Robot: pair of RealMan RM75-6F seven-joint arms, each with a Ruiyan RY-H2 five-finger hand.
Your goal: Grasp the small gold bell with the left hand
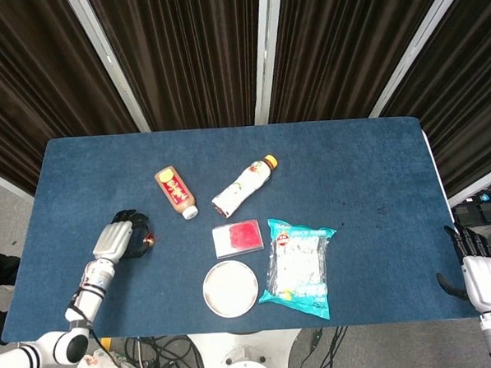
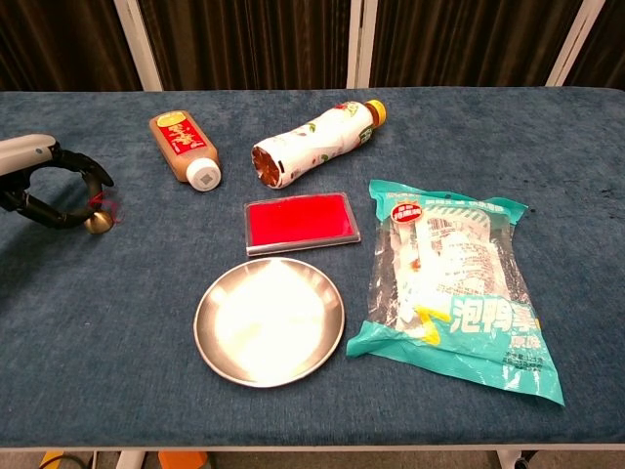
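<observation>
The small gold bell with a red string sits at the tips of my left hand, low over the blue table at its left side. Thumb and a finger curl round in a ring and pinch the bell between them. From the head view the left hand covers most of the bell, which shows as a small glint just right of the fingers. My right hand hangs off the table's near right corner, fingers apart and holding nothing.
A brown sauce bottle and a lying drink bottle are right of the left hand. A red flat box, a round metal plate and a teal snack bag fill the middle.
</observation>
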